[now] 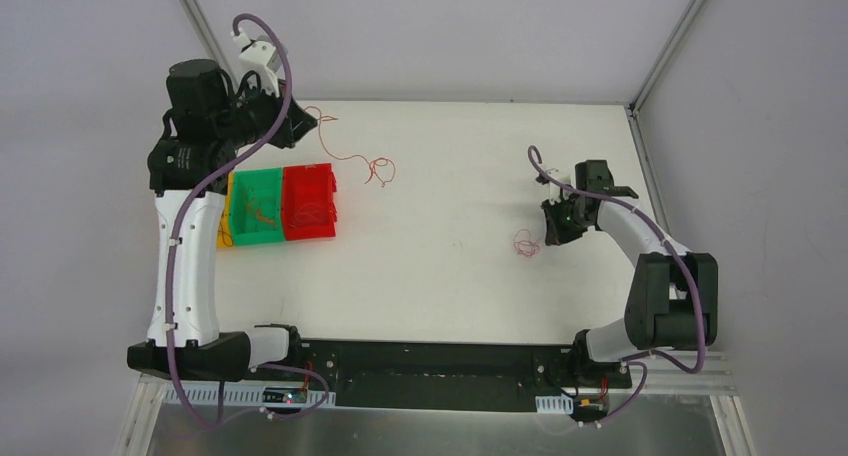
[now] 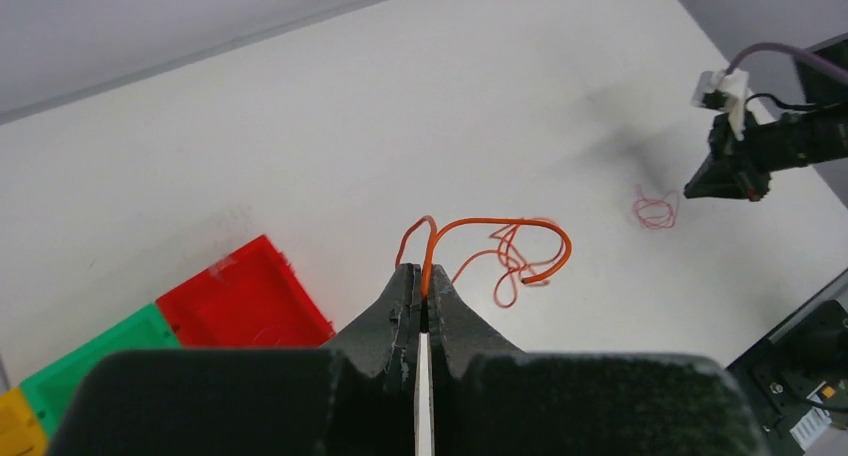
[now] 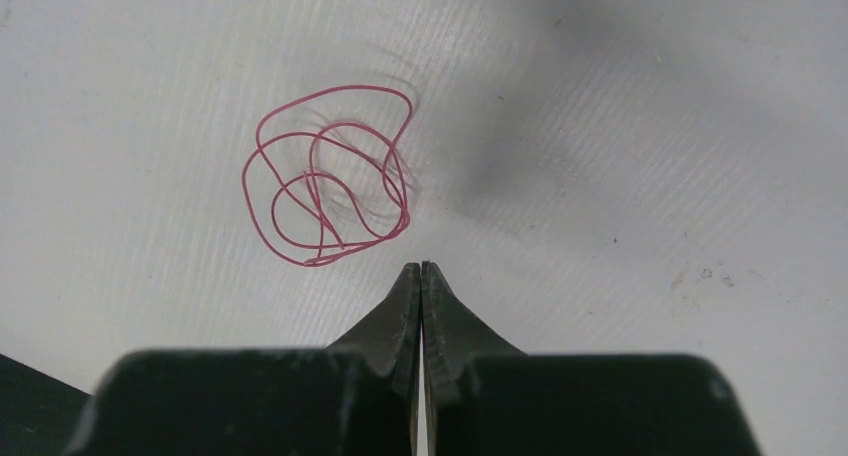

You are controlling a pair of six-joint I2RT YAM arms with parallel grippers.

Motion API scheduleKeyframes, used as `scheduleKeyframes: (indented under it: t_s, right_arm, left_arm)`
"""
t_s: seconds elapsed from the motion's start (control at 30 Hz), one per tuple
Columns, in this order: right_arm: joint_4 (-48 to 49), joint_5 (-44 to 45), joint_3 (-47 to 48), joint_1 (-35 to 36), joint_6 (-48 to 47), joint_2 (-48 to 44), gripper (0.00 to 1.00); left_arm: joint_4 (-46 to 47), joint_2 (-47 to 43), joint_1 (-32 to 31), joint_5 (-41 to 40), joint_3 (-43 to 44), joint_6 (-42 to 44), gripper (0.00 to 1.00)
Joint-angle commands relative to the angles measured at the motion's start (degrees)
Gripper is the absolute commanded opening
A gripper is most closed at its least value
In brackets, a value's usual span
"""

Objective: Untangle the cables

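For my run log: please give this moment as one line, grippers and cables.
left gripper: shut on orange cable | right gripper: shut, empty | pink cable: coiled, just ahead of right gripper

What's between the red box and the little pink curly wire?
Nothing: only bare table between red box and pink wire, seen from top view.

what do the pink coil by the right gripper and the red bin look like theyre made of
Pink coil: likely thin plastic-coated wire, smooth and slightly shiny; it holds springy loops by itself. Red bin: probably moulded hard plastic, judging by its uniform bright colour, faint gloss and crisp rims.
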Motion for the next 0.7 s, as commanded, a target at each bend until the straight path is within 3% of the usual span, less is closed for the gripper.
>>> scheduleKeyframes:
  t_s: [0.0, 0.3, 0.47, 0.67]
  right_arm:
    - [-4.4, -3.8, 3.9, -0.2, 0.2, -2.7, 0.0]
    - [-7.5, -8.0, 8.1, -0.2, 4.2, -3.8, 0.0]
    - [-8.3, -9.6, 9.3, -0.1, 6.3, -3.3, 0.0]
    - [-8.1, -10.8, 9.0, 0.0, 8.2, -3.4, 0.0]
  left_arm:
    - [-10.7, 1.3, 6.4, -1.1, 3.2, 5.8, 0.0]
    - [-14.2, 4.8, 15.9, -3.9, 1.9, 7.6, 0.0]
    - [-14.2, 10.3, 25.1, 0.2, 1.1, 7.7, 0.0]
    - [-13.5, 16.1, 28.5, -1.6, -0.4, 10.9, 0.0]
